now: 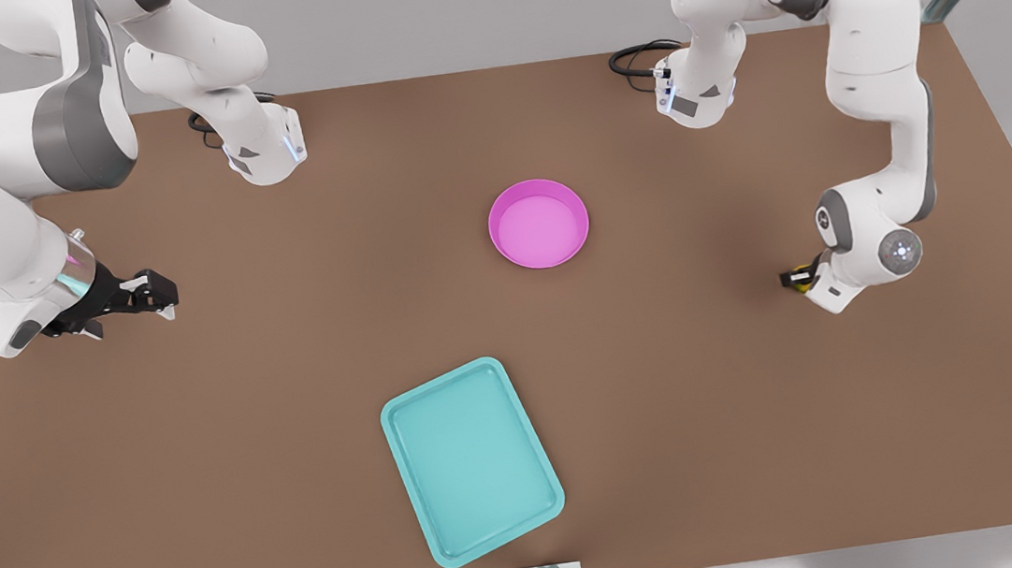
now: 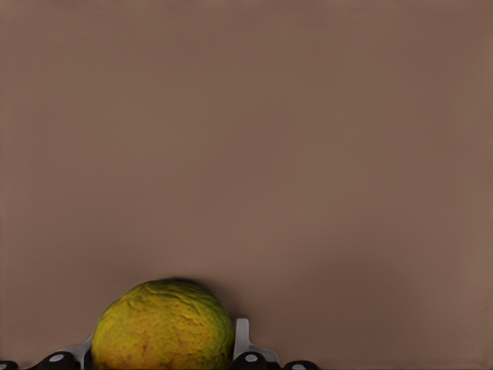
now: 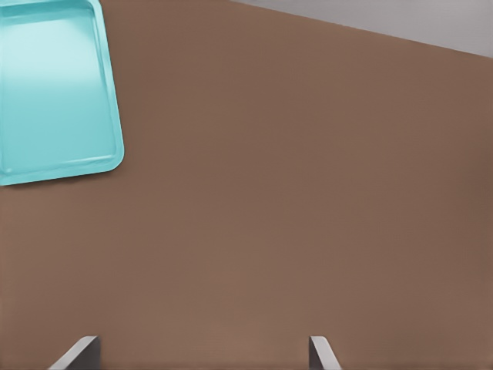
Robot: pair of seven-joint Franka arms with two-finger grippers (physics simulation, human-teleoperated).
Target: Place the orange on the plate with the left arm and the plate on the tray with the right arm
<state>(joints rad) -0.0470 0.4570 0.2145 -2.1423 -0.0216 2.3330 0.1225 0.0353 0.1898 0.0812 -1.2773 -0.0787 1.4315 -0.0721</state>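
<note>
The big blue tray lies near the table's front edge. The pink plate sits empty in the middle. The right gripper waits, fingers apart. The left gripper squeezes the orange. Next, I think, it carries the orange to the plate.

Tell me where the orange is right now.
The orange sits between the fingers of the left hand, low over the table at the front view's right, well clear of the plate.
</note>
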